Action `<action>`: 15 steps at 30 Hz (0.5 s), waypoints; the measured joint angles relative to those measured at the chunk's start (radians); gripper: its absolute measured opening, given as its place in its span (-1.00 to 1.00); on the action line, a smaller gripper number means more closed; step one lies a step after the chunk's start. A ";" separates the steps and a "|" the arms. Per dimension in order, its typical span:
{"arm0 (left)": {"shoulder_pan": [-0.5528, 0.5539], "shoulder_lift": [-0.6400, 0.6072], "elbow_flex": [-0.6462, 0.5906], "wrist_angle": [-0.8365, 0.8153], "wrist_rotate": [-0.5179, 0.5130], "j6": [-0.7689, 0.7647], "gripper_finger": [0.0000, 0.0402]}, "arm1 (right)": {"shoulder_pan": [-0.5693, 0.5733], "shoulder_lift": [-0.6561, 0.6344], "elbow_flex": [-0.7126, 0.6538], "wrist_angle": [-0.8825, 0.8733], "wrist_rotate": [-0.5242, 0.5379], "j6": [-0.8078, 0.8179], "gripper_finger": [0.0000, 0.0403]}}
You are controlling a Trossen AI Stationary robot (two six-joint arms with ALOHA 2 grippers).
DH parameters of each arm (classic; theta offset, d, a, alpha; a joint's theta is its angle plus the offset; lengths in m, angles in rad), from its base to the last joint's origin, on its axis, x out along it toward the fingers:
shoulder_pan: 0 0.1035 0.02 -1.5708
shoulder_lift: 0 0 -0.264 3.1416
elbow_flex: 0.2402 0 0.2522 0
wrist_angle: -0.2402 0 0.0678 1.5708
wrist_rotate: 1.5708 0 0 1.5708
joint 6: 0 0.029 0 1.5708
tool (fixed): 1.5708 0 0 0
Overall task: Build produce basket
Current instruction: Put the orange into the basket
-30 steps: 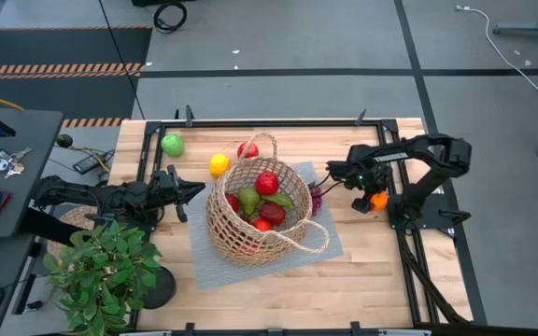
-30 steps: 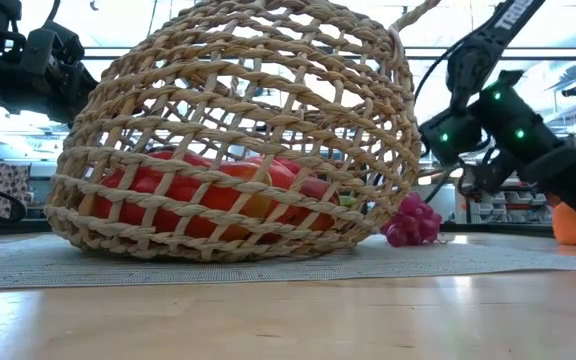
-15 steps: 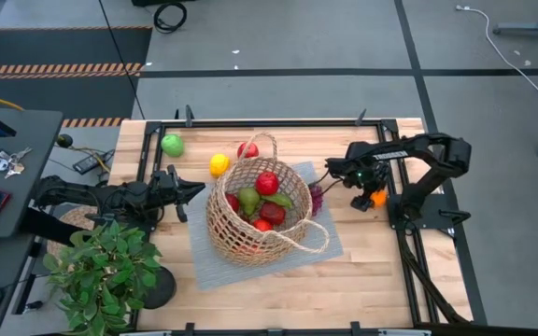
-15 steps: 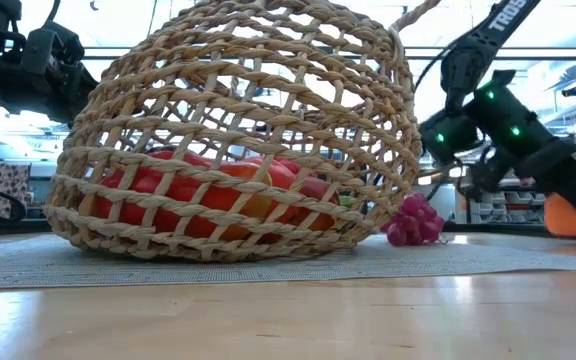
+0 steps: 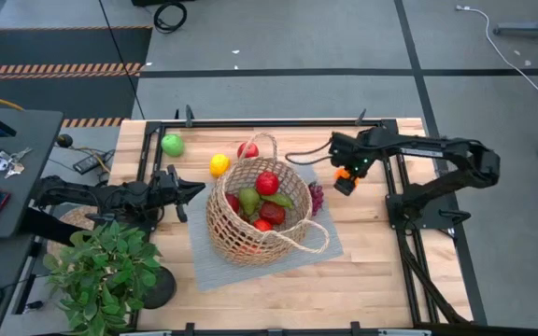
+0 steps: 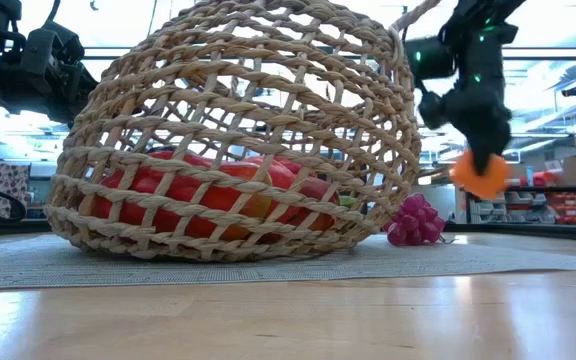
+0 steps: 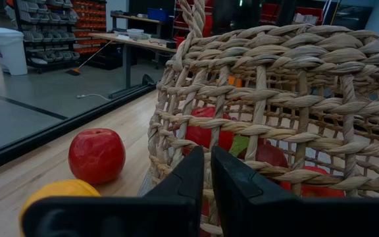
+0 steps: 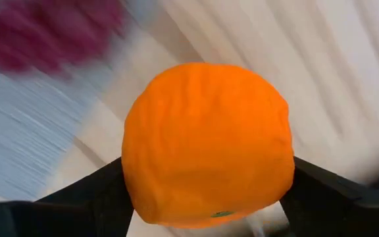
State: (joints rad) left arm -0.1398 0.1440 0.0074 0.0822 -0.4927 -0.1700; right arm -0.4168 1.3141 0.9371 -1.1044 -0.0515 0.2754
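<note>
Right gripper (image 5: 345, 180) carries an orange (image 5: 344, 181) in the air.
Its fingers clamp the orange beside the basket (image 5: 258, 213); the left gripper (image 5: 197, 189), closed, waits at the basket's other side.

Grey concrete floor (image 5: 278, 93) with dark seams surrounds the wooden desk (image 5: 362, 271). Striped hazard tape (image 5: 59, 68) edges a black mat. Shelving (image 7: 94, 20) with red bins and a white bin (image 7: 8, 49) stand beyond.
</note>
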 joint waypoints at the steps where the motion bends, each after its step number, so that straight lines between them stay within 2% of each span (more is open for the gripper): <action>1: 0.000 0.000 0.000 0.000 0.000 0.000 -0.81 | 0.000 -0.021 0.000 0.038 -0.016 -0.011 0.59; 5: 0.000 0.000 0.000 0.000 0.000 0.000 -0.80 | -0.002 -0.101 0.000 0.159 -0.067 -0.052 0.60; 9: 0.000 0.000 0.000 0.000 0.000 0.000 -0.82 | -0.008 -0.195 0.000 0.280 -0.163 -0.106 0.60; 15: 0.000 0.000 0.000 0.000 0.000 0.000 -0.84 | -0.011 -0.306 0.000 0.476 -0.454 -0.178 0.60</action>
State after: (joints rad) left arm -0.1397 0.1440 0.0072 0.0822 -0.4926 -0.1699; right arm -0.4279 1.0086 0.9371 -0.6280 -0.5058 0.0977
